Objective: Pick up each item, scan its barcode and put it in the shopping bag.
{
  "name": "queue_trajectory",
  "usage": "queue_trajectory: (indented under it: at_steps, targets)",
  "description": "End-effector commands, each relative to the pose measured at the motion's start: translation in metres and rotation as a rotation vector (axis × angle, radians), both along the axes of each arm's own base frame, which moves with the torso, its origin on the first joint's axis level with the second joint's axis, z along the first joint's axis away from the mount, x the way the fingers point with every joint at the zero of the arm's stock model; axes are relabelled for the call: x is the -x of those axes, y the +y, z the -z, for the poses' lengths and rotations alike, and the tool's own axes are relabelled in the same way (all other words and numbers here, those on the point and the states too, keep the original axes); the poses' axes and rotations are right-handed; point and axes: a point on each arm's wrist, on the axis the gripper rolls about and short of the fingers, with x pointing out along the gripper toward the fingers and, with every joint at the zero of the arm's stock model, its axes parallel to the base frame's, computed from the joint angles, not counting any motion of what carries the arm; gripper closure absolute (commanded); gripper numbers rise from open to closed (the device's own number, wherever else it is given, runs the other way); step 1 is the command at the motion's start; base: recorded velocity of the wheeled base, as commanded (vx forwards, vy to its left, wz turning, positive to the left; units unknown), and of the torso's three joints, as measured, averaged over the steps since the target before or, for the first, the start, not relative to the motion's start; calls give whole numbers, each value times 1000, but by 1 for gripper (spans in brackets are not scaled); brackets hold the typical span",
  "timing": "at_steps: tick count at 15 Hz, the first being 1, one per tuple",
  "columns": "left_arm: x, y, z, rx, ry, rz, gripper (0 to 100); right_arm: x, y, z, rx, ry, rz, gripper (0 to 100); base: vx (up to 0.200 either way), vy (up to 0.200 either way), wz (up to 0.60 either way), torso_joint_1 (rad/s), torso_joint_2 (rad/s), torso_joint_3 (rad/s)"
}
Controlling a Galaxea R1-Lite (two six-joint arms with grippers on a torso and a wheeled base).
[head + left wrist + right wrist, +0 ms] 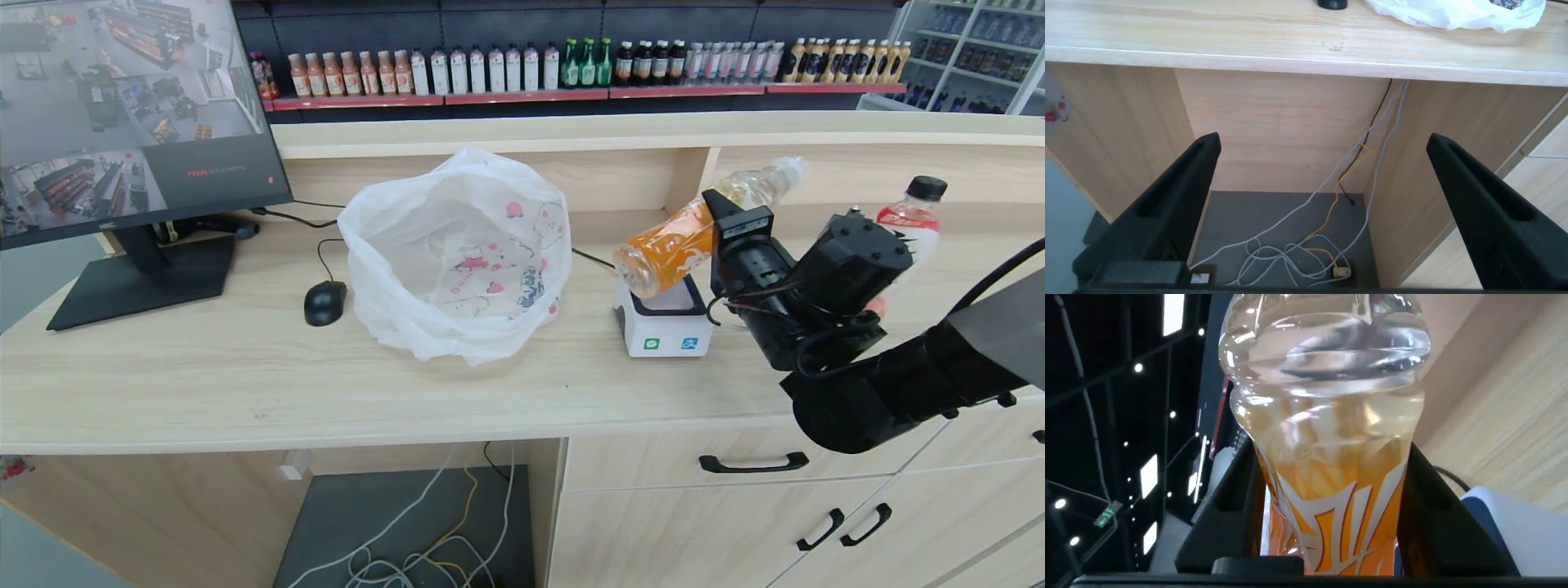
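Orange drink bottle (682,241) was clamped in my right gripper (718,219), tilted just over the scanner (665,327), so I judged its scan underway, bagging in the shopping bag (457,253) undone, the red-label bottle (916,216) nearby untouched; my left gripper (1323,204) hung spread apart low before the counter (1249,41).

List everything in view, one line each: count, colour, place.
counter: one, light wood
scanner: one, white, on the counter
shopping bag: one, white with red prints, left of the scanner
orange bottle: one, orange drink, tilted over the scanner, gripped
black-capped bottle: one, red and white label, upright, right of the scanner
mouse: one, black, left of the bag
monitor: one, black, counter's left end
shelf bottles: many, mixed colours, back shelf
cables: several, white and yellow, under the counter
left tool: open, facing the space under the counter
right tool: shut on the orange bottle
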Motion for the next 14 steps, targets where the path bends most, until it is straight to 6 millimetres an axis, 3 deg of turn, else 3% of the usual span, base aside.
queue_trajectory:
  at_steps: [1,14]
  targets:
    - [0,0,0,0,0,0,0,-3,0,3,-8,4,-1,100,0,0,0,0,0,0]
    - [0,0,0,0,0,0,0,-7,0,12,-53,31,-19,100,0,0,0,0,0,0]
